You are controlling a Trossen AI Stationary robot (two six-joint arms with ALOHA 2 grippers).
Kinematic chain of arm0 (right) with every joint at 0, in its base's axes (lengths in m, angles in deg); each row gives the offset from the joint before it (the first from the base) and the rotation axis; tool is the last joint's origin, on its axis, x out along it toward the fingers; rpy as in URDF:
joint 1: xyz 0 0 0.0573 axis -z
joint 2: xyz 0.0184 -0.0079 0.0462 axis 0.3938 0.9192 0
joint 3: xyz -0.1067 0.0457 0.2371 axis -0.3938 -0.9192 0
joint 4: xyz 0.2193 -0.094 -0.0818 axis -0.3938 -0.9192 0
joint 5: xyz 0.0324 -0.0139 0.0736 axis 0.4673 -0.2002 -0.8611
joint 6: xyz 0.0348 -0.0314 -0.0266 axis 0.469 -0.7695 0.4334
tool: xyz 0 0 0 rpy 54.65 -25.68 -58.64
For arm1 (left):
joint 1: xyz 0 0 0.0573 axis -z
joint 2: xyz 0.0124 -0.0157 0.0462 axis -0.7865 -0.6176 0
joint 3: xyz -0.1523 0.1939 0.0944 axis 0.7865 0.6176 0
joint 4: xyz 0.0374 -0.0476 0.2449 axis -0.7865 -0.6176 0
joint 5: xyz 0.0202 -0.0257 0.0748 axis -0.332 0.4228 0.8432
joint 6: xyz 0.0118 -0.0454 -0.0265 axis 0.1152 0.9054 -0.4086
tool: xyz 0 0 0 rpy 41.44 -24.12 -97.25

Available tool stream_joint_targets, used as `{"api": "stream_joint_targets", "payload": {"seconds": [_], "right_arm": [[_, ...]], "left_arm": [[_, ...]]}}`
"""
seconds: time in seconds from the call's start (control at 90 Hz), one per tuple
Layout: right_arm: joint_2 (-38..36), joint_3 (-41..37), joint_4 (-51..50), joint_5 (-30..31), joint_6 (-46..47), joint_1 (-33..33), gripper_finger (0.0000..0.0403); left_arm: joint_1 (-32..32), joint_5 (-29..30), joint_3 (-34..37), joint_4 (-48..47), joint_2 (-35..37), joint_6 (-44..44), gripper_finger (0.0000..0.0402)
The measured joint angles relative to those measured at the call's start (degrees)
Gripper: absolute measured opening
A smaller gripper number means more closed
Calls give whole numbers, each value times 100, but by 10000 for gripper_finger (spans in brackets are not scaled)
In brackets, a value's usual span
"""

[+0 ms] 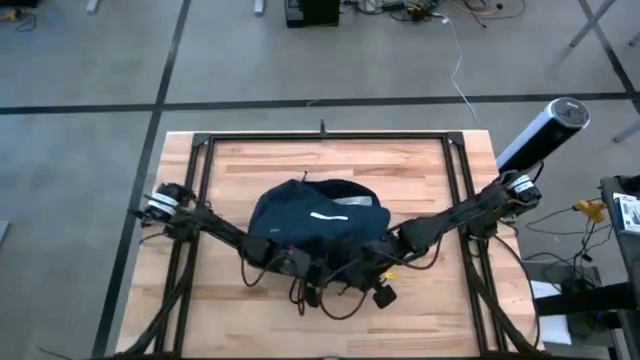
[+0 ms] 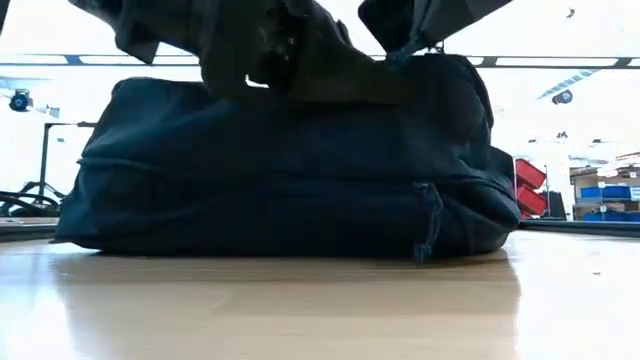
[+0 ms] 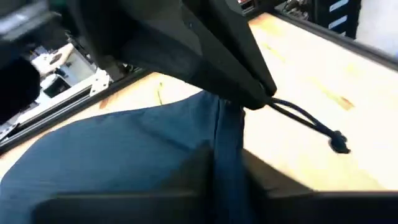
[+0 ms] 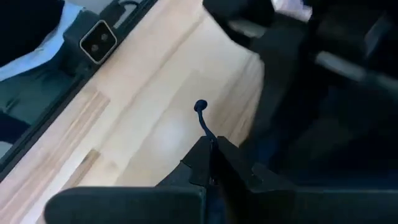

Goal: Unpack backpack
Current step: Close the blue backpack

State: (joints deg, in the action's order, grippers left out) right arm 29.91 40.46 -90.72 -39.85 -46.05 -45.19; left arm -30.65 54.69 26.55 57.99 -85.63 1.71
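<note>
The backpack (image 1: 318, 225) sits roughly in the middle of the wooden table (image 1: 420, 170), a bit toward the near edge — big dark navy lump, floppy and rounded, with a short white stripe (image 1: 330, 214) showing on top. From table level it fills most of the view (image 2: 290, 170), lying on its side with a seam running along its length and a small zipper pull (image 2: 430, 225) dangling near its right end. Both arms reach in from the sides and meet at the bag's near edge. The left gripper (image 1: 283, 262) is down on the near-left part of the bag; from its wrist camera I see navy fabric (image 3: 137, 155) right under it, but its fingers are too blurred to read, so I can't tell whether they're apart or pinched. The right gripper (image 4: 211, 163) is at the near-right edge, and its two dark fingers look pressed together on a thin navy cord (image 4: 204, 121) with a little knot at the end — the cord sticks out over bare wood. The same kind of knotted cord (image 3: 311, 124) shows in the left wrist view, trailing out from the other arm's fingers. A tangle of black cables (image 1: 330, 295) hangs off the arms just in front of the bag.
</note>
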Motion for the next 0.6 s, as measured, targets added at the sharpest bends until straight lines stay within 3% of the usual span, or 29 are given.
{"api": "stream_joint_targets", "payload": {"seconds": [0.156, 0.267, 0.411, 0.6], "right_arm": [[-124, -3, -98, 200, 42, -169, 0], [-265, -9, -276, 418, 41, -294, 0], [-319, -140, -324, 660, 44, -367, 0], [-278, -578, -301, 603, 5, -407, 2]], "left_arm": [[159, 166, 56, -881, 362, 283, 3], [459, 773, 363, -1050, 679, 323, 1], [935, 1630, 1151, -1111, 1570, 546, 1], [1197, 1988, 2508, -1062, 3146, 1113, 0]]}}
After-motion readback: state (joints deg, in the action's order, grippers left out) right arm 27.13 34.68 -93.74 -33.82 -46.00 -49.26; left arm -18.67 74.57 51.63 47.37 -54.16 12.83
